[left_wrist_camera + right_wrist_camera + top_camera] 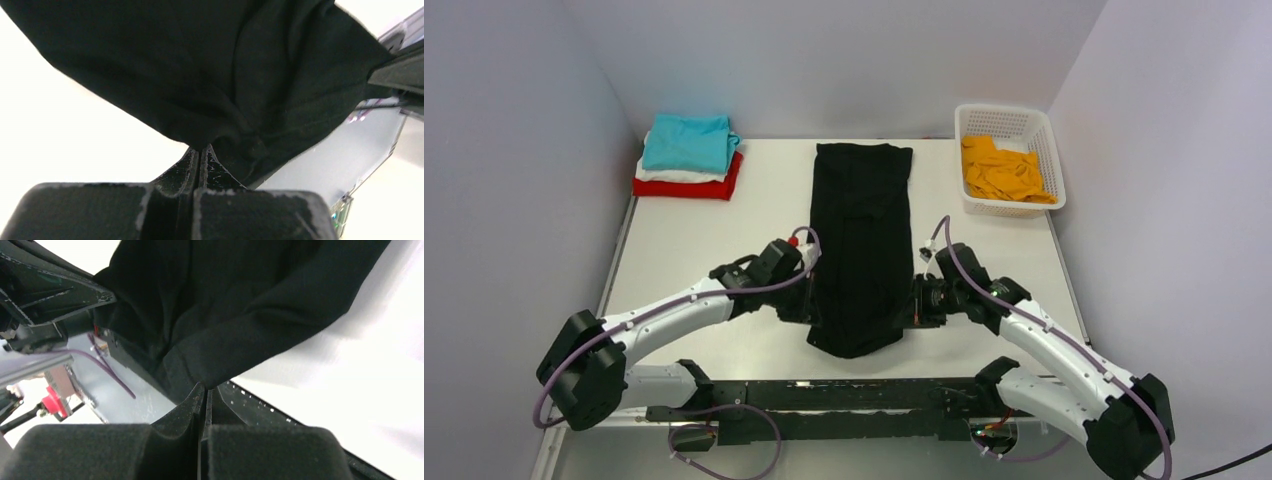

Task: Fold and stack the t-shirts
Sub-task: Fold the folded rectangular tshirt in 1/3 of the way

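Observation:
The black t-shirt [861, 230] lies as a long narrow strip down the middle of the table, its near end lifted off the surface. My left gripper [812, 308] is shut on its near left edge; in the left wrist view the jaws [201, 148] pinch black cloth [200, 65]. My right gripper [912, 304] is shut on its near right edge; in the right wrist view the jaws [206, 386] pinch the cloth [240, 300]. A folded stack sits at the back left: teal t-shirt [688, 142] on a white one [664, 175] on a red one [686, 187]. An orange t-shirt [1002, 170] lies crumpled in the basket.
A white lattice basket [1047, 140] stands at the back right of the table. The grey walls close in on the left, back and right. The black base rail [824, 395] of the arms runs along the near edge.

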Controlling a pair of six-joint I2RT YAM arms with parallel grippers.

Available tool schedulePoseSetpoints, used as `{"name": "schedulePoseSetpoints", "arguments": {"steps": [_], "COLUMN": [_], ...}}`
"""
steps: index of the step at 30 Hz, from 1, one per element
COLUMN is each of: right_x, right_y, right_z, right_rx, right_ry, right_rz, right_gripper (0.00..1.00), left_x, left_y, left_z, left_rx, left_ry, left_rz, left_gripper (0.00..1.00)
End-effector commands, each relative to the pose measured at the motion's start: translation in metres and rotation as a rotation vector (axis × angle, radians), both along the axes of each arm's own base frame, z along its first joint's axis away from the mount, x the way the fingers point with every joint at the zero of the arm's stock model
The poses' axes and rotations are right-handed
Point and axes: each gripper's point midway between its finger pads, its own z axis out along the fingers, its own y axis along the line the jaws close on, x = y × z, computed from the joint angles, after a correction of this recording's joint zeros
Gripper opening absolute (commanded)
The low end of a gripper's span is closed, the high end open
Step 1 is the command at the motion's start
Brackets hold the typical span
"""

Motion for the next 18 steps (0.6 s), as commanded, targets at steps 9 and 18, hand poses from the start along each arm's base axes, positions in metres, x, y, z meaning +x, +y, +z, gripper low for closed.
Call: {"name": "schedulePoseSetpoints", "arguments": {"steps": [9,18], "right_x": [0.133,0.203], "right_y": [-0.002,-0.016], "right_z": [0.043,0.058], "right_rx": [-0.002,-0.017], "right_ry": [-0.258,-0.379], "right_rz": [-0.170,-0.299], "right_gripper": [0.00,0.00], "left_x": [0.128,0.208], "left_y": [-0.003,0.001], "left_z": [0.065,0.068], "left_rx": [-0.139,-0.152], "left_ry": [-0.171,-0.146], "left_rz": [0.192,0.292], "left_gripper": [0.00,0.00]}}
